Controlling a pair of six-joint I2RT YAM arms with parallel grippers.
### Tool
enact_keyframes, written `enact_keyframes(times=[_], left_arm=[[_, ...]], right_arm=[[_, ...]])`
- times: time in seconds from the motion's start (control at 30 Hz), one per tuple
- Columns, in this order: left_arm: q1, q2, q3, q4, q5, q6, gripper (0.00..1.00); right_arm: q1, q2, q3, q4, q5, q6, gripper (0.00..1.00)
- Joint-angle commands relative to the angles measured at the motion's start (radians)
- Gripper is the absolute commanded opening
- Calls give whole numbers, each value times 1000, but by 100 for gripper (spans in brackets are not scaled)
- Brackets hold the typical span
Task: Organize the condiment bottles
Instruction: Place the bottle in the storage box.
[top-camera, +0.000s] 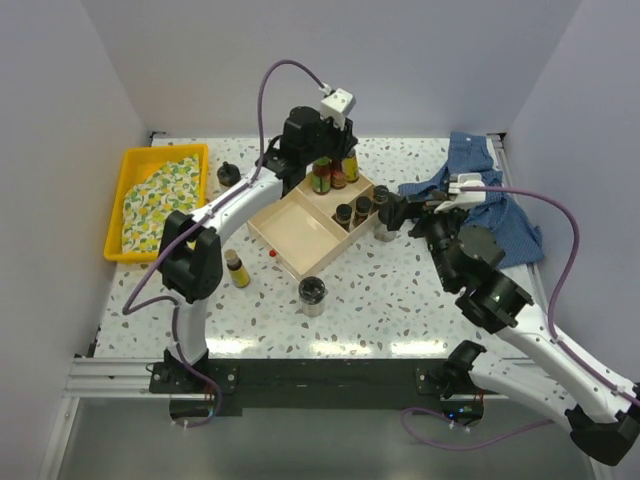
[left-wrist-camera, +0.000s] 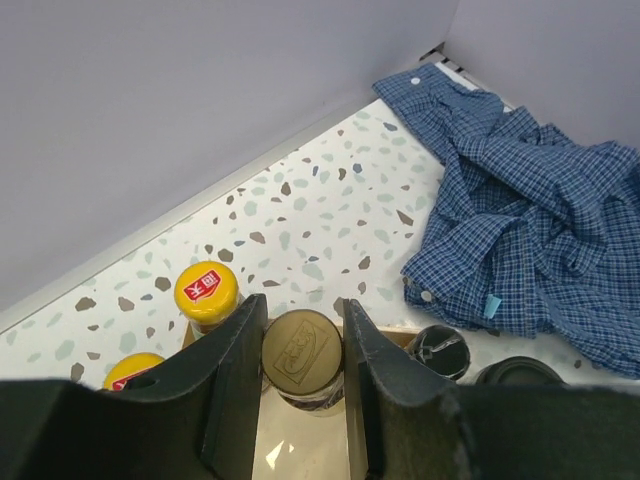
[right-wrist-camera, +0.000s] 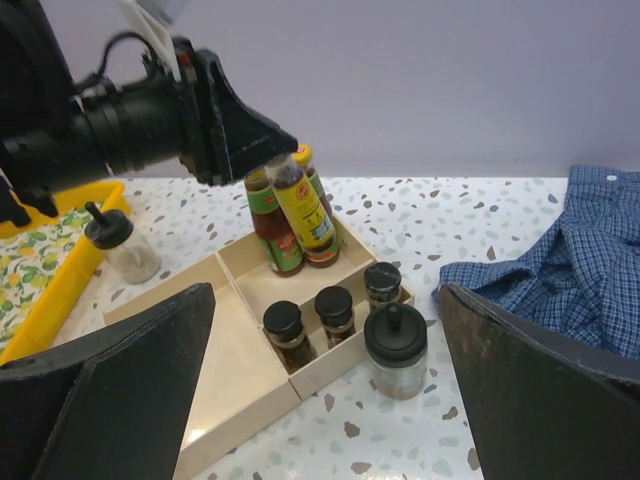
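- At the upper centre of the overhead view, a slim yellow-labelled sauce bottle (right-wrist-camera: 300, 205) is clamped between the fingers of the left gripper (left-wrist-camera: 302, 318). It is held tilted, with its base in the back compartment of the pale wooden divided box (top-camera: 295, 235).
- In the same compartment, a red sauce bottle with a green label (right-wrist-camera: 275, 228) and a yellow-capped bottle (left-wrist-camera: 207, 290) are seen just beside it.
- Three tiny dark-capped bottles (right-wrist-camera: 334, 315) are lined up in the narrow right-hand compartment of the box.
- The right gripper (right-wrist-camera: 325, 295) is spread wide and nothing is held in it.
- A squat clear black-lidded jar (right-wrist-camera: 396, 350) is set on the speckled table (top-camera: 400, 290) just outside the box. It is seen between the spread fingers and touched by neither.
- At the lower centre of the overhead view, a second black-lidded jar (top-camera: 312, 295) is stood on the table, with a small yellow dark-capped bottle (top-camera: 236, 268) to its left.
- At the upper left, a third black-lidded jar (top-camera: 228, 175) is placed beside a yellow plastic tray (top-camera: 130, 160) that holds a lemon-print cloth (top-camera: 155, 205).
- A crumpled blue checked shirt (top-camera: 480, 205) is spread at the right.
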Motion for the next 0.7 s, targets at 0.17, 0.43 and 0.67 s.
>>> enact_keyframes(times=[0.17, 0.43, 0.67], left_arm=[[-30, 107, 45, 243, -67, 62, 0], [-42, 187, 54, 316, -119, 111, 0], [-52, 240, 58, 333, -141, 143, 0]], right_arm=[[-1, -82, -66, 87, 68, 23, 99], [-1, -63, -78, 104, 78, -16, 99], [-3, -34, -95, 127, 111, -17, 99]])
